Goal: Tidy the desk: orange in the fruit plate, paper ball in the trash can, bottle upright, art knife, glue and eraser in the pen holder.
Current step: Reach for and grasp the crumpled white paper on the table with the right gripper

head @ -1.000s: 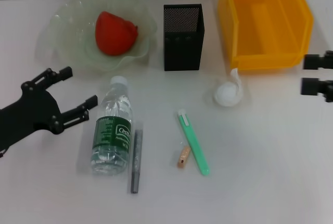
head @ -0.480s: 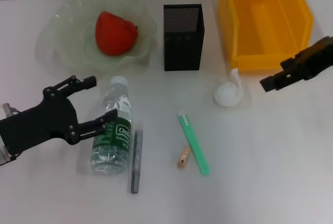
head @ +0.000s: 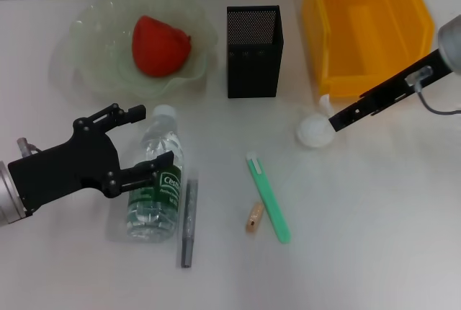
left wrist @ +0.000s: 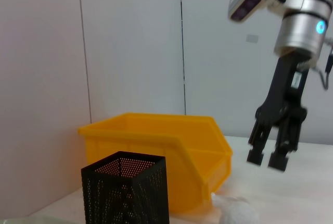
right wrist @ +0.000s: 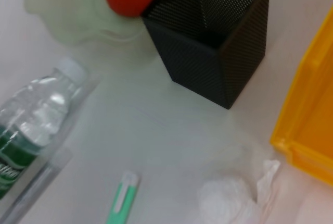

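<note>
My left gripper point(head: 148, 135) wide open over bottle point(head: 155, 184), lower left. Bottle lies flat, round, could roll away. My right gripper point(left wrist: 266, 160) a bit open over paper ball point(head: 315, 130), middle right. Light ball could skid from pinch.

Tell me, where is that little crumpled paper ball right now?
In the head view the paper ball lies on the desk right of centre, just in front of the trash can, with the right pincer close beside it.
</note>
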Controlling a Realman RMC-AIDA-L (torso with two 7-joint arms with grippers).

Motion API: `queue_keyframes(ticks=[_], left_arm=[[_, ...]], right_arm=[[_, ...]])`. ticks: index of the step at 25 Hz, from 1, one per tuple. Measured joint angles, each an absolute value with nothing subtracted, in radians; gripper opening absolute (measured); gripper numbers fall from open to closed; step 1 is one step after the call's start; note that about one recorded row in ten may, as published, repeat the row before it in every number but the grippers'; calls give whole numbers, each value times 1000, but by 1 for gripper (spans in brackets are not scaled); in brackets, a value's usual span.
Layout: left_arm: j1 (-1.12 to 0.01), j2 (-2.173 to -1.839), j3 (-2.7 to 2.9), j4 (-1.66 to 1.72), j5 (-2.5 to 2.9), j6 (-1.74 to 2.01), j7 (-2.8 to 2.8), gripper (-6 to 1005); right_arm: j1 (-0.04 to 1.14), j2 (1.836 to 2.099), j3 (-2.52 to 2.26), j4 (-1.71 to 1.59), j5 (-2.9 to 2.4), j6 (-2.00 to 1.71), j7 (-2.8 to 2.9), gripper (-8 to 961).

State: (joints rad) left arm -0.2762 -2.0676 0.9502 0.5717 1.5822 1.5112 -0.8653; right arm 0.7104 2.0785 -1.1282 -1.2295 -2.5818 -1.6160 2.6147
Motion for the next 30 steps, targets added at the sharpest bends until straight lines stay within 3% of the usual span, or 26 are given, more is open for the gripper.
queue_keyframes(ticks=[11, 28, 30], left_arm=[[-276, -2068, 969, 557, 1583, 1497, -868, 858], [-276, -2069, 974, 546, 1583, 1470, -855, 857], [-276, -2069, 974, 546, 1583, 1464, -855, 857]], right_arm=[[793, 2082, -1206, -948, -2577, -1363, 2620, 820], [839, 2086, -1289, -844, -2574, -1275, 2620, 814], [833, 2086, -1289, -858, -2574, -1278, 2620, 761]])
